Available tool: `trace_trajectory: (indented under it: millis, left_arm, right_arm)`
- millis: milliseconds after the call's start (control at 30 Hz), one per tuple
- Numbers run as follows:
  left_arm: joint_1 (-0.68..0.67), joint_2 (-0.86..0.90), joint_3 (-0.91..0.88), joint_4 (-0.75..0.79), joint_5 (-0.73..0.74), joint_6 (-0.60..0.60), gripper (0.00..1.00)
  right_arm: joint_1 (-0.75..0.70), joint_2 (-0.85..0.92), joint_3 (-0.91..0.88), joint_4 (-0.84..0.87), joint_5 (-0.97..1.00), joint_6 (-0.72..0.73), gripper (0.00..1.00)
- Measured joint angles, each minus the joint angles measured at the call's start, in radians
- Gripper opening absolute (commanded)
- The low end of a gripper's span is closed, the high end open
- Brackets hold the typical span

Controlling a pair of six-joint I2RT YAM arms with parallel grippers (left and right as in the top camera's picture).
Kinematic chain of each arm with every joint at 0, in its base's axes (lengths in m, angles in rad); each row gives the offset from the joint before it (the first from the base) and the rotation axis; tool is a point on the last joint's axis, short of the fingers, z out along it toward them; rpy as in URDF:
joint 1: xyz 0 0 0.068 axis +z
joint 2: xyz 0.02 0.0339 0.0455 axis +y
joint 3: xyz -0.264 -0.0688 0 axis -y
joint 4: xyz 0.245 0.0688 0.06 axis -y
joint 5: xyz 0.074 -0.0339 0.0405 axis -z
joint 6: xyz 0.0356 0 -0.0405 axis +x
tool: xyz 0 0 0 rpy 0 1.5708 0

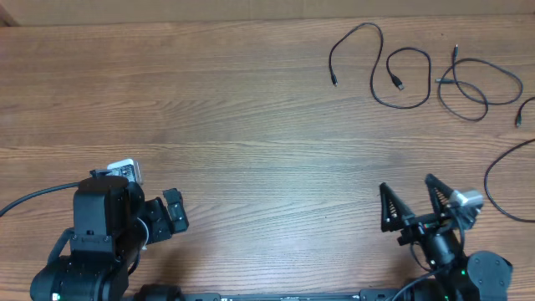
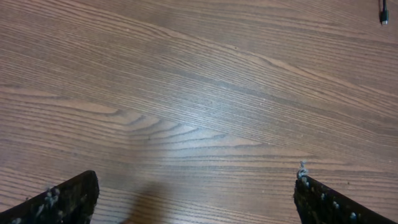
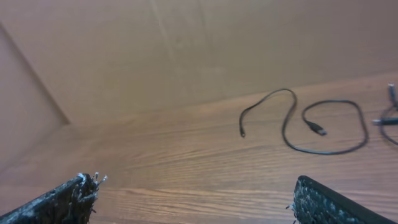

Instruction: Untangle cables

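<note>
Several thin black cables lie apart at the table's far right. One S-shaped cable (image 1: 380, 63) lies leftmost and also shows in the right wrist view (image 3: 292, 121). A looped cable (image 1: 478, 88) lies right of it. Another strand (image 1: 501, 180) curves along the right edge. My left gripper (image 1: 167, 213) is open and empty at the front left; in the left wrist view (image 2: 196, 199) only bare wood lies between its fingers. My right gripper (image 1: 411, 205) is open and empty at the front right, well short of the cables; the right wrist view (image 3: 196, 196) shows nothing between the fingers.
The wooden table (image 1: 251, 125) fills the view. A brown cardboard wall (image 3: 186, 50) stands behind the table's far edge. A thick black arm wire (image 1: 29, 201) runs off the left edge.
</note>
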Motion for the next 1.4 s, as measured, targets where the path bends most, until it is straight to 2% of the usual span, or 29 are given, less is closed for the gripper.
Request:
trace_trajectory:
  millis: [133, 533, 733, 900, 1100, 1400]
  left_arm:
    - [0.000, 0.000, 0.000, 0.000, 0.000, 0.000, 1.00]
    - [0.000, 0.000, 0.000, 0.000, 0.000, 0.000, 0.99]
    - [0.000, 0.000, 0.000, 0.000, 0.000, 0.000, 1.00]
    - [0.000, 0.000, 0.000, 0.000, 0.000, 0.000, 0.99]
    - [0.000, 0.000, 0.000, 0.000, 0.000, 0.000, 1.00]
    - [0.000, 0.000, 0.000, 0.000, 0.000, 0.000, 1.00]
  right_arm:
    - [0.059, 0.000, -0.042, 0.036, 0.008, 0.000, 1.00]
    - [0.072, 0.000, -0.233, 0.297, 0.108, 0.004, 1.00]
    - [0.072, 0.000, -0.283, 0.319, 0.248, 0.128, 1.00]
    - [0.075, 0.000, -0.324, 0.325, 0.309, 0.177, 1.00]
    - [0.078, 0.000, -0.331, 0.331, 0.334, 0.168, 1.00]
    - [0.078, 0.000, -0.344, 0.391, 0.337, 0.074, 1.00]
